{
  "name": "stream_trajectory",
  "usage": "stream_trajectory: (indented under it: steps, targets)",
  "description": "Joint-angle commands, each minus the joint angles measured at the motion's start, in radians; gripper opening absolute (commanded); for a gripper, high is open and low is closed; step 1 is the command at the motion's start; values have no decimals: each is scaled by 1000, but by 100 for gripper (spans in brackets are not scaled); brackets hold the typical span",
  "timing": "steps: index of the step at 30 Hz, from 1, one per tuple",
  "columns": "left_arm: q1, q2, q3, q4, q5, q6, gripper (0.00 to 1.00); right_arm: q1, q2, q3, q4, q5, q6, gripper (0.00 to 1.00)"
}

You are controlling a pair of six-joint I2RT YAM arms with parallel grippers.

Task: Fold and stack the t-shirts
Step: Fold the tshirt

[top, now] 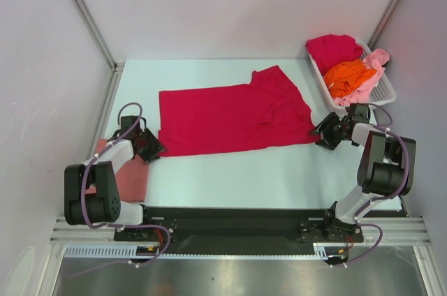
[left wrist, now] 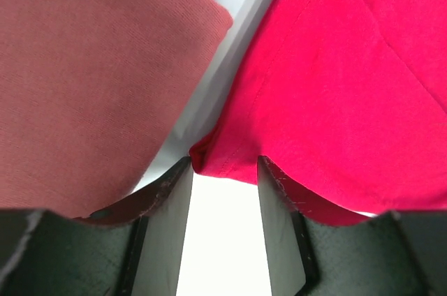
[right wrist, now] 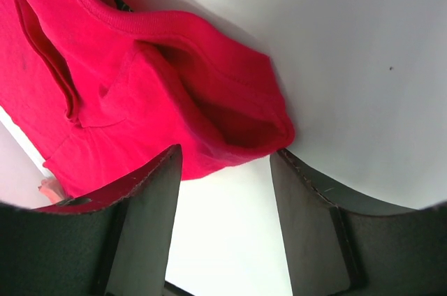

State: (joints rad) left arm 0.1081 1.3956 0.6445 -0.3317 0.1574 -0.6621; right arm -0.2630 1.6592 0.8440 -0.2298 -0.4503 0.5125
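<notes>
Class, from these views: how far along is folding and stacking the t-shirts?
Done: one salmon shirt lies folded beside the left arm. In hand: a crimson shirt lies spread, left tool and right tool open at its near corners. Left: three shirts heaped in the basket.

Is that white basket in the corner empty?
No, the basket holds a red shirt, an orange shirt and a pink shirt.
</notes>
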Motion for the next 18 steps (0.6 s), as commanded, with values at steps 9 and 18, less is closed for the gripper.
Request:
stream_trajectory:
  steps: [9,18]
  targets:
    - [10,69,6,-18,-47,41,0,-1,77,-26,35,79,24,33]
    - [8,11,-8,-70,-85,42,0,-2,53,24,-124,204,9,0]
